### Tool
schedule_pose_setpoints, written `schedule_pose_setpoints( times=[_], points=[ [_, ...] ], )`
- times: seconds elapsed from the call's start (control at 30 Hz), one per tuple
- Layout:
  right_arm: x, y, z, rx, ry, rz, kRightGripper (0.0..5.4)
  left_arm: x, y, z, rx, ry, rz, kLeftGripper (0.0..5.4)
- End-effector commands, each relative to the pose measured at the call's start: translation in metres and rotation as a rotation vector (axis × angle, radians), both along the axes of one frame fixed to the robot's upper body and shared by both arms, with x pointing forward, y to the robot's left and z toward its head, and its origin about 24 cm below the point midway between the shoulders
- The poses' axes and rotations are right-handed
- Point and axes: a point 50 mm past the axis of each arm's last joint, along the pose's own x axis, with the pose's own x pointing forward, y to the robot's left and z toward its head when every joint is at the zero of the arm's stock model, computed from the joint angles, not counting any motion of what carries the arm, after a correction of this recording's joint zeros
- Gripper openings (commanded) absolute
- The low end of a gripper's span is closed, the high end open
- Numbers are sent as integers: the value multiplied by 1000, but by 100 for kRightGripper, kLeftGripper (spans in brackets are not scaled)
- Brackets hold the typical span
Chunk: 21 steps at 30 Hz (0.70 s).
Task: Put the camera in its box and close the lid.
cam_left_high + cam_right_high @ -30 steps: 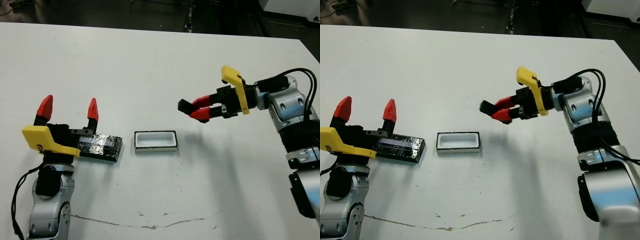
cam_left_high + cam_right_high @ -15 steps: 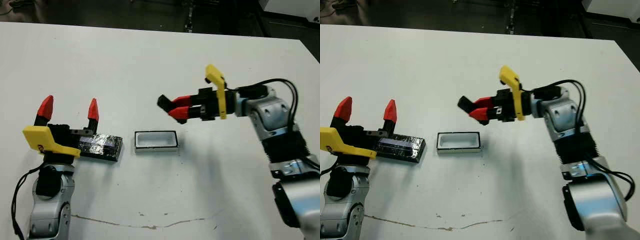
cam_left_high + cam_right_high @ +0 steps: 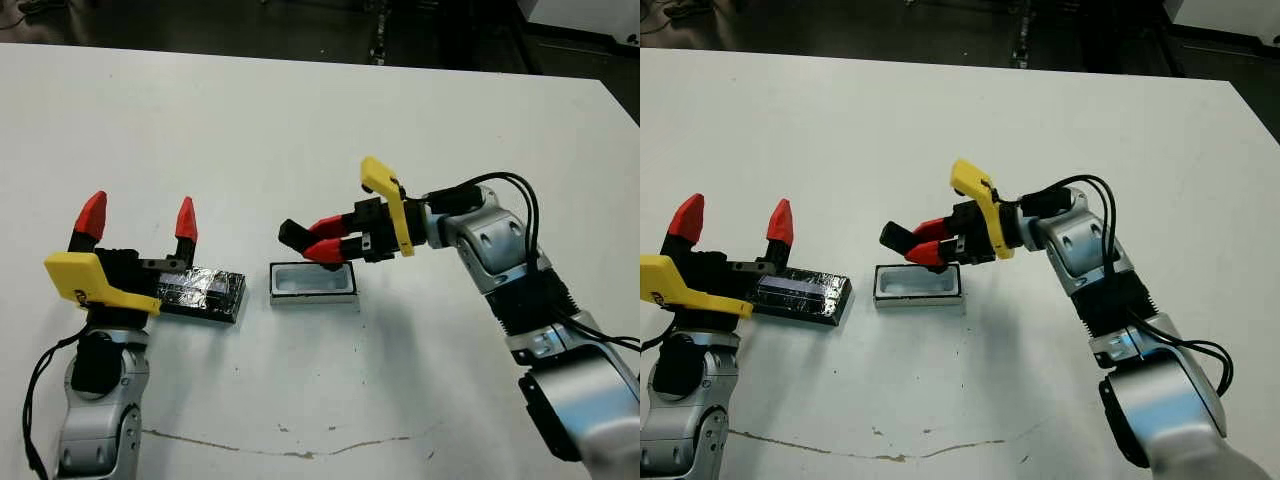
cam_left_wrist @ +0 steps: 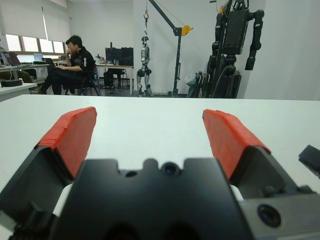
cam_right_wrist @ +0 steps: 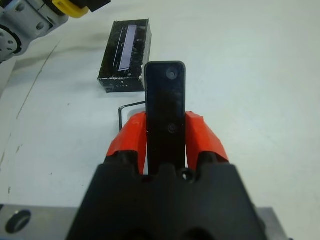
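White tabletop (image 3: 300,120) fills the head views, with a faint dark scuff line (image 3: 290,450) along its nearest edge. Nearest on the robot's left, the left gripper (image 3: 137,222) points away from the robot, its two red-tipped fingers spread wide with nothing between them. Just beyond and beside it lies the lid (image 3: 203,293), a flat black slab with a crinkled glossy top, resting on the table near the gripper body. A short gap to the right of the lid sits the box (image 3: 313,283), a shallow white-walled tray with an empty hollow. Above the box's far rim, the right gripper (image 3: 318,243) reaches in from the right, its red fingers clamped on the camera (image 3: 293,235), a narrow black bar that sticks out past the fingertips toward the lid. The camera is in the air, just over the box. Beyond the table's far edge, the left wrist view shows a seated person (image 4: 70,65) at desks
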Motion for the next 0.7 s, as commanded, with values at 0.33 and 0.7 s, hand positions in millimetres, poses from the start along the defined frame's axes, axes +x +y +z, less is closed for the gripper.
schedule_pose_setpoints(
  times=[0.33,0.7],
  points=[
    [-1,1,0,-50,-3,25,166,-2,1,-5,-9,20,3,540],
    [-7,-2,-2,-86,3,18,166,-2,0,-4,0,24,6,540]
  ],
)
